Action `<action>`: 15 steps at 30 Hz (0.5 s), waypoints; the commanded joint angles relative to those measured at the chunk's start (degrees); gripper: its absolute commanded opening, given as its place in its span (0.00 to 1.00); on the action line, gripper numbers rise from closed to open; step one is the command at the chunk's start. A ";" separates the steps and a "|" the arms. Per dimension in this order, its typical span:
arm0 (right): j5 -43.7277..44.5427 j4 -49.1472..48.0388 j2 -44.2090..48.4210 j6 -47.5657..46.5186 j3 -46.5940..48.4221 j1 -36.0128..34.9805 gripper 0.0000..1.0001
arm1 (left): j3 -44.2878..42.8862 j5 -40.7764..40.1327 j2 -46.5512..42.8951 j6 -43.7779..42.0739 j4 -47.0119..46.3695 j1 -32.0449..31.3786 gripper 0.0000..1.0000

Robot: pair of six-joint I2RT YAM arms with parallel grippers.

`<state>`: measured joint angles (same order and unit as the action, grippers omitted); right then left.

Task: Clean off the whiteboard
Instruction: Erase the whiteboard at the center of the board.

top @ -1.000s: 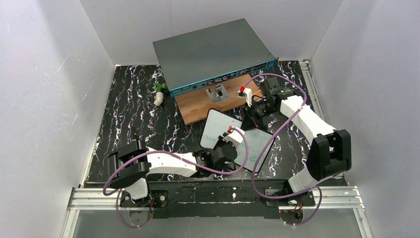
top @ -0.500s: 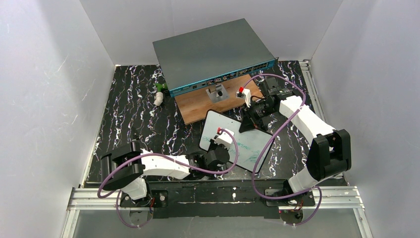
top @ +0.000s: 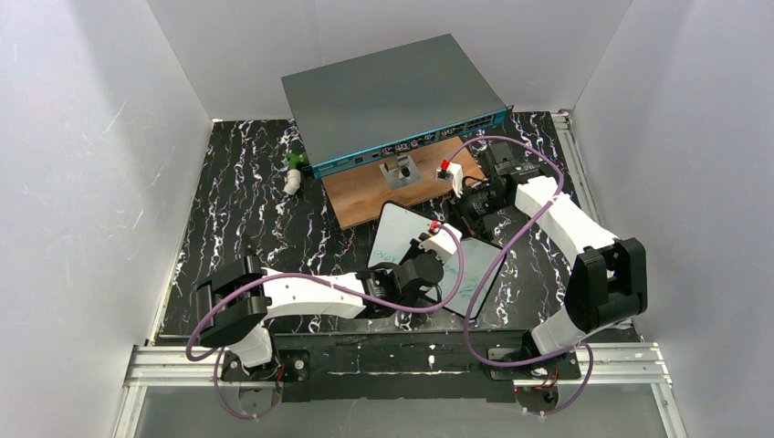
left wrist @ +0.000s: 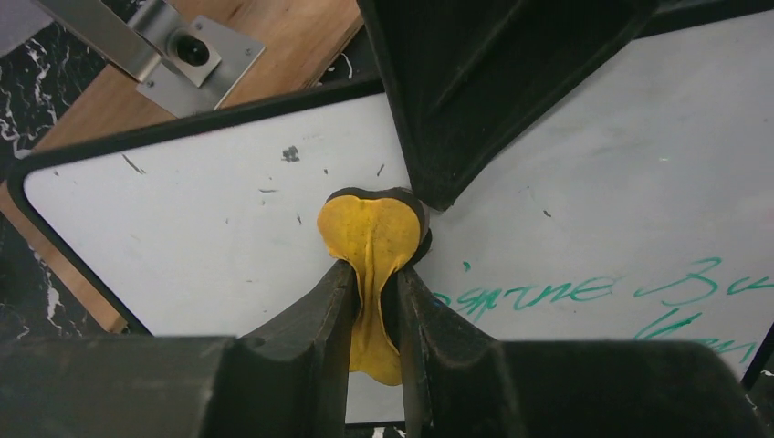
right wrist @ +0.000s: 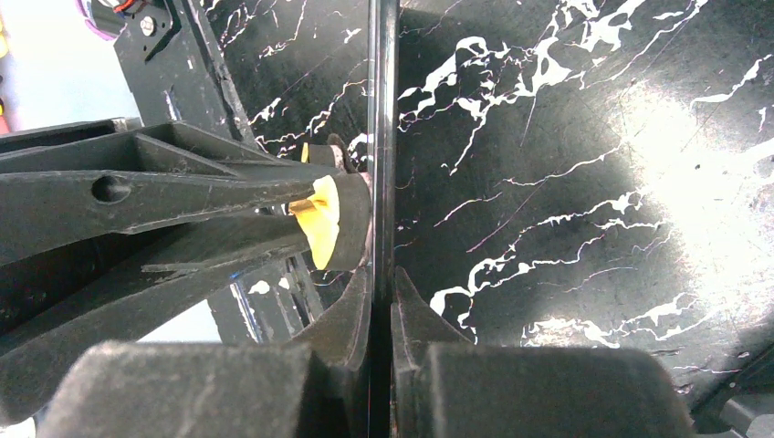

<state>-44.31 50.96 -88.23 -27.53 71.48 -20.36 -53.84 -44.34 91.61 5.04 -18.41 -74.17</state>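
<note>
— What's the setting?

— A black, white-veined marble table (top: 237, 210) boxed in by plain white walls (top: 91, 137). At far left lies a small green-and-white object (top: 293, 173), too small to identify. Right of it sits a grey box (top: 392, 91) with a teal front, and a wooden board (top: 365, 196) carrying a metal bracket (top: 399, 171).

— And the arms?

— The left gripper (left wrist: 374, 292) is closed tight on a yellow pad (left wrist: 370, 233) with a dark backing, which presses against the face of the whiteboard (left wrist: 201, 237).

— Where is the board?

— Centre of the table, just in front of the wooden board. Its left part still has green writing near the lower edge. Green writing (left wrist: 548, 292) runs across the lower right.

— The other arm?

— The right gripper (right wrist: 381, 306) pinches the board's far edge between its fingers. Its own camera sees the board edge-on. I cannot tell whether the near edge rests on the table.
</note>
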 commanded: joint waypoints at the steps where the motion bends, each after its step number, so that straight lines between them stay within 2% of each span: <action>1: 1.21 1.07 0.51 -4.10 0.41 -1.00 0.01 | -2.85 0.28 0.47 -2.56 -0.72 1.13 0.00; 15: 1.04 1.03 0.28 -4.09 0.41 -1.00 0.01 | 8.04 2.20 -4.10 11.23 8.23 1.05 0.00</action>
<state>-44.38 50.94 -88.23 -27.55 71.48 -20.38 -48.99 -42.94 89.76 10.83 -15.77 -73.93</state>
